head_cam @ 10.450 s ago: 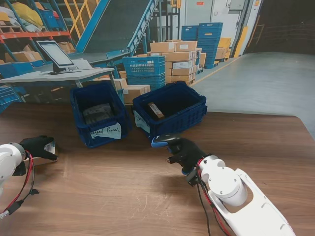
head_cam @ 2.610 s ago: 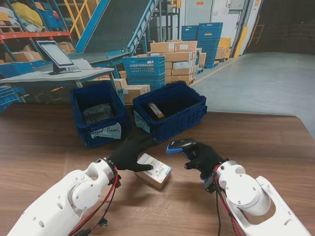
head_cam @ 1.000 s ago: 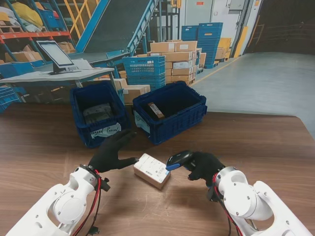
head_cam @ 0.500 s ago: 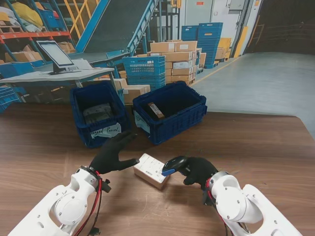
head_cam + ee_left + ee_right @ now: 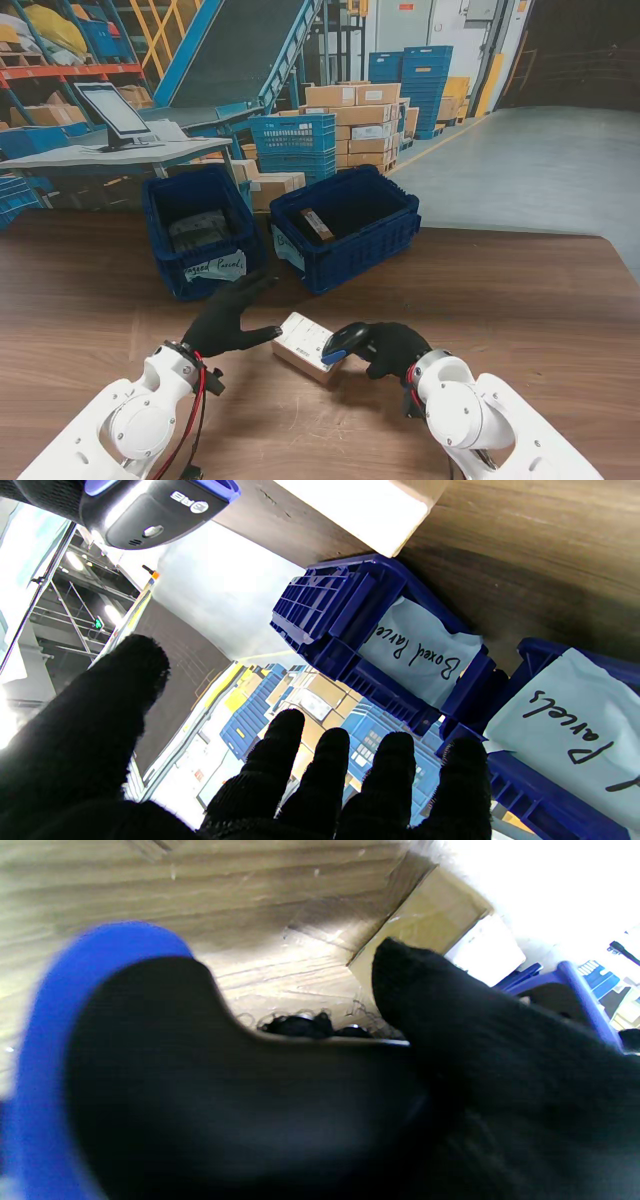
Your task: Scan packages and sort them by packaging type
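The wooden counter (image 5: 520, 290) spans the stand view. At its far side stand two blue bins: the right bin (image 5: 345, 235), labelled "Boxed Parcels" in the left wrist view, holds a small brown box (image 5: 316, 224); the left bin (image 5: 200, 235) beside it carries a label ending in "Parcels".

Nearer to me, a small parcel box (image 5: 308, 346) with a white printed label lies flat on the counter, between the two robot hands. The left robot hand (image 5: 228, 315), in a black glove, is released with fingers spread; its thumb reaches toward the box's left edge, though I cannot tell whether it touches. The right robot hand (image 5: 392, 347) is clenched around a black and blue barcode scanner (image 5: 343, 342), whose head is at the box's right edge, pointing down at the label.
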{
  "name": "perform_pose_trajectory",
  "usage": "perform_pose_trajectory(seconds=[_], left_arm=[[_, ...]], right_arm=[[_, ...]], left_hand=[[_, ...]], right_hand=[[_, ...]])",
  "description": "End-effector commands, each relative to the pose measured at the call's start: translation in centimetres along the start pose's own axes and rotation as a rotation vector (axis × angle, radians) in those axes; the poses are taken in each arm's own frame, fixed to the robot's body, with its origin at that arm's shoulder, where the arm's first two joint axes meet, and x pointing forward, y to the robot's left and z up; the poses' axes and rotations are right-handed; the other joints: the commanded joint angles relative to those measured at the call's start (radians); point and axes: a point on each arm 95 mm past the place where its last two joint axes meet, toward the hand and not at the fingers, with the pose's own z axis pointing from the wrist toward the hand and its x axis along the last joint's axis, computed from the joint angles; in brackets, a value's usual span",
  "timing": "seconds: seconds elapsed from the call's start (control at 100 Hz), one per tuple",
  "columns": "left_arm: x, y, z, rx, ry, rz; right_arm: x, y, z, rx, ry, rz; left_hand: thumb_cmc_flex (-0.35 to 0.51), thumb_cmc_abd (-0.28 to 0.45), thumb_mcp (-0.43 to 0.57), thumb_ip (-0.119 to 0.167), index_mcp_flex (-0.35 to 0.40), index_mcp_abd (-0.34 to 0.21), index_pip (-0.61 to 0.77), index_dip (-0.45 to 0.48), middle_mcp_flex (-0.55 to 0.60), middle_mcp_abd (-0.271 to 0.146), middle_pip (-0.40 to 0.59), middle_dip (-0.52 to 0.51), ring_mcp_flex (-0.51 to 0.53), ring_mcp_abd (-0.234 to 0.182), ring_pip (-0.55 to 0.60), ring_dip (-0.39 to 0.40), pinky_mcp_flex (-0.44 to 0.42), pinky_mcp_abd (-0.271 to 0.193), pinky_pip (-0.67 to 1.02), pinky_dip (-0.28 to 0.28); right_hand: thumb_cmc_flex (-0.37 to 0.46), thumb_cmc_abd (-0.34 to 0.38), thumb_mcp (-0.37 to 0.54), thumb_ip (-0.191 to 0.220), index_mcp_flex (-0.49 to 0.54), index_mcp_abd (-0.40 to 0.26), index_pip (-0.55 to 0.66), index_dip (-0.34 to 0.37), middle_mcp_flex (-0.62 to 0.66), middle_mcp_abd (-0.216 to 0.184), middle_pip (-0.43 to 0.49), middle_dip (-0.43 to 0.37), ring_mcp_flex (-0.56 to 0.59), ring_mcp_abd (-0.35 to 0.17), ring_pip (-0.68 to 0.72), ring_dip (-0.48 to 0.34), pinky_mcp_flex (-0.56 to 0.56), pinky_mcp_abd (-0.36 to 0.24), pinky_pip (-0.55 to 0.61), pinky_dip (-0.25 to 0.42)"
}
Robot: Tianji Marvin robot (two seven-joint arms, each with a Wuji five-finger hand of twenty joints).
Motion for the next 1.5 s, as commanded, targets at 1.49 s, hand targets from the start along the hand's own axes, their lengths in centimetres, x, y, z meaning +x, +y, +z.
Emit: perform_pose_trajectory(seconds=[1.49], left_arm=[[-0.7,1.0,-0.4,-0.047,-0.007,-0.043]], right_arm=[[-0.3,-1.3,1.4,-0.013,0.011,-0.064]], left_hand=[[0.009,0.026,-0.043,0.036,0.006,-0.03,0.001,0.014,-0.008,-0.007,-0.031,0.005,-0.029,-0.013,-0.016,-0.014,-0.01,-0.013,-0.051,-0.004]], right_hand=[[0.059,0.041,0.022,0.003,0.058,-0.06,0.06,0.056,0.003,0.006,0.005,0.005,0.022,-0.036,0.044,0.019,0.005,-0.002,0.012,0.001]])
